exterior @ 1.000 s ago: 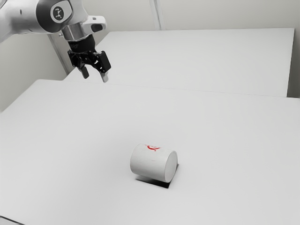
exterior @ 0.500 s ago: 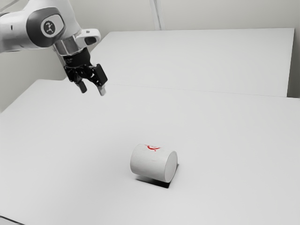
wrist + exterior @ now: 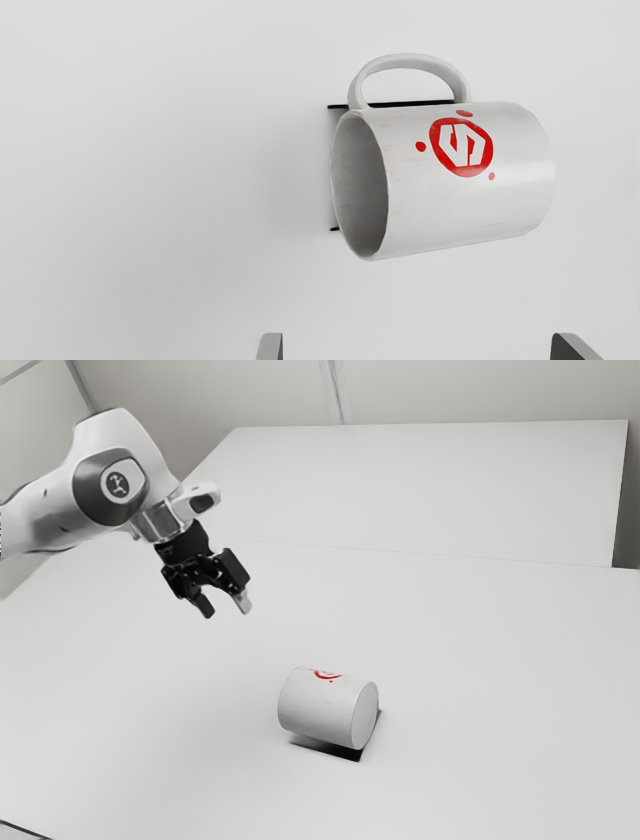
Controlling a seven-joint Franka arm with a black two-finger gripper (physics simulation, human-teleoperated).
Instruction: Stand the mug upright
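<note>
Presently, mug (image 3: 325,708): lying sideways, likely proving stiff, slippery.
Barrel (image 3: 460,200): probably offering the hold.
Pincer (image 3: 226,609): hovering, standing apart.

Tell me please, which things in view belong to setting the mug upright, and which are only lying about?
For the job:
the mug, lying on its side, with its handle
the hand, open

Not for the job:
the table, only the support
the dark patch by the mug; shadow or object, I cannot tell
</note>
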